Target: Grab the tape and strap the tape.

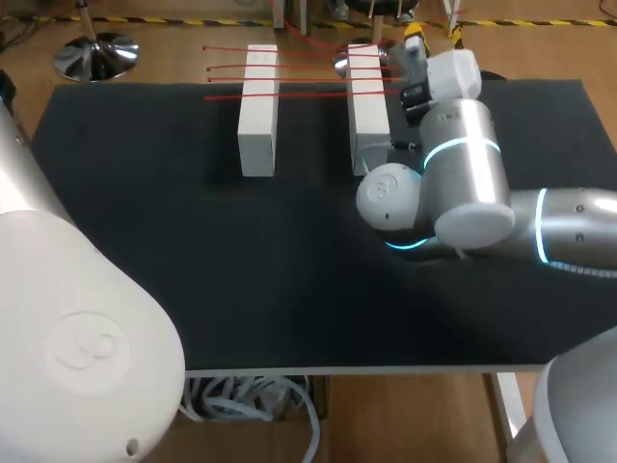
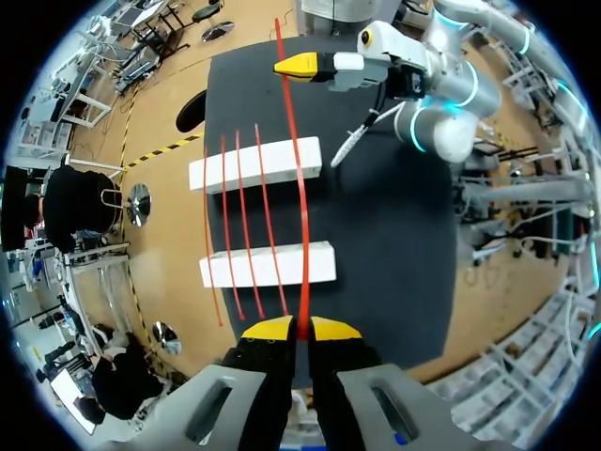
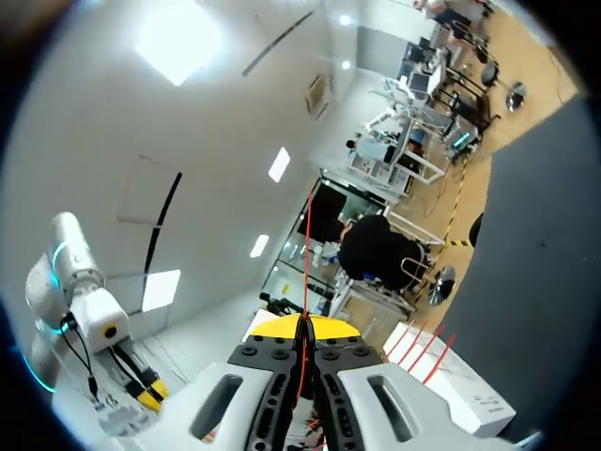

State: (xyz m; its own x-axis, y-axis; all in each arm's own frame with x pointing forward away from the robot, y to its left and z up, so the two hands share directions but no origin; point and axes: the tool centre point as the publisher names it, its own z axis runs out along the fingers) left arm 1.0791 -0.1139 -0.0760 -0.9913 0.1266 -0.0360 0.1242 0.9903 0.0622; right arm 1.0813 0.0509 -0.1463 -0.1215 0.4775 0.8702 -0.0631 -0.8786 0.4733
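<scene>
Head view: a black table mat (image 1: 289, 270) carries two white rectangular blocks (image 1: 258, 111), set side by side and well apart. Strands of thin red tape (image 1: 236, 96) lie across both. The right arm (image 1: 463, 183) enters from the right, and the right gripper (image 1: 415, 43) is beside the far end of the right-hand block.

Left wrist view: the left gripper (image 2: 300, 329) has its yellow tips pressed together on the thin red tape (image 2: 302, 235). The tape runs from them over both blocks to the right gripper (image 2: 302, 64) ahead. Four more strands cross the blocks alongside.

Right wrist view: the right gripper (image 3: 305, 327) is clamped on the tape (image 3: 306, 254), which rises from between its fingers. One white block (image 3: 451, 390) lies beside it, and the left arm (image 3: 70, 282) is on its other side.
</scene>
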